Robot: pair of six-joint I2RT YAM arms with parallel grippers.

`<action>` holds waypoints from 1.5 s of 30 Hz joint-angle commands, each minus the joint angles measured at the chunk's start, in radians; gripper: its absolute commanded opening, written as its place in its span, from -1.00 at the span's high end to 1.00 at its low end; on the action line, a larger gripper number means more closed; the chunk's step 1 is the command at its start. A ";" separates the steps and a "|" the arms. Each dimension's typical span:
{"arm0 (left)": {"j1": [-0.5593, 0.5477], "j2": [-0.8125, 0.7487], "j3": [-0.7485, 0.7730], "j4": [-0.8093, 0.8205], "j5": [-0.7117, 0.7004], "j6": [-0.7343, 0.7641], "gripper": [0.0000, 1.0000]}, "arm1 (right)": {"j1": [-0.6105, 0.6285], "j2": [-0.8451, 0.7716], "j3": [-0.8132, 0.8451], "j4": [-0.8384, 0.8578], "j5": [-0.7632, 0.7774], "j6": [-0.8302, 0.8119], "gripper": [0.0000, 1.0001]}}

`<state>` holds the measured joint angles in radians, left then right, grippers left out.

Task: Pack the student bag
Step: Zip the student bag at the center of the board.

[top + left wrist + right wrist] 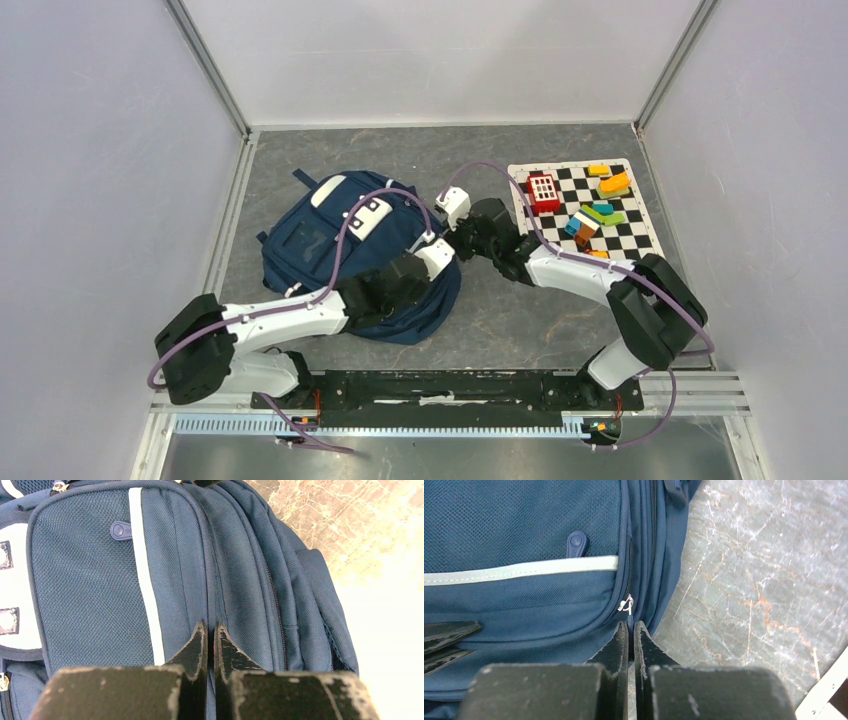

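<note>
The student bag (320, 240) is a big navy backpack with grey strips, lying flat left of centre. My left gripper (440, 262) reaches over its near right side. In the left wrist view its jaws (210, 628) are shut, pinching a fold of the bag's fabric (90, 580) beside a zip seam. My right gripper (460, 232) comes in from the right to the bag's right edge. In the right wrist view it (631, 625) is shut on the blue zip pull just below the metal slider (626, 604) of the bag (524, 525).
A black-and-white checkered mat (630, 232) lies at the back right with several coloured blocks and a red calculator-like toy (543, 190) on it. Grey walls enclose the marbled floor (749, 580). A metal rail (450, 400) runs along the near edge.
</note>
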<state>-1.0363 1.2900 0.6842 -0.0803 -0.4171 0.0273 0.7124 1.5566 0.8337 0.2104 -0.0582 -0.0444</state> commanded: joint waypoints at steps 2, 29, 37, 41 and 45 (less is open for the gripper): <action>-0.034 -0.115 -0.009 -0.100 0.153 -0.103 0.96 | -0.037 0.033 0.138 -0.078 -0.033 -0.148 1.00; -0.007 -0.278 -0.034 -0.128 0.097 -0.237 -0.99 | -0.069 0.014 0.241 -0.153 -0.109 -0.086 -0.96; 0.269 -0.328 0.007 -0.184 0.168 -0.339 -0.99 | -0.211 -0.251 0.020 -0.208 0.029 0.037 -0.96; 0.439 -0.351 0.088 -0.303 0.146 -0.389 -0.99 | -0.320 -0.425 -0.094 -0.283 0.105 0.085 -0.96; 0.511 -0.423 0.166 -0.393 0.028 -0.346 -0.99 | -0.402 -0.646 -0.194 -0.310 0.215 0.077 -0.96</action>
<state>-0.5709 0.9501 0.7464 -0.3790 -0.2832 -0.2977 0.3637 1.1034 0.7082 -0.0715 0.0166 0.0048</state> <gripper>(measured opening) 0.993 0.980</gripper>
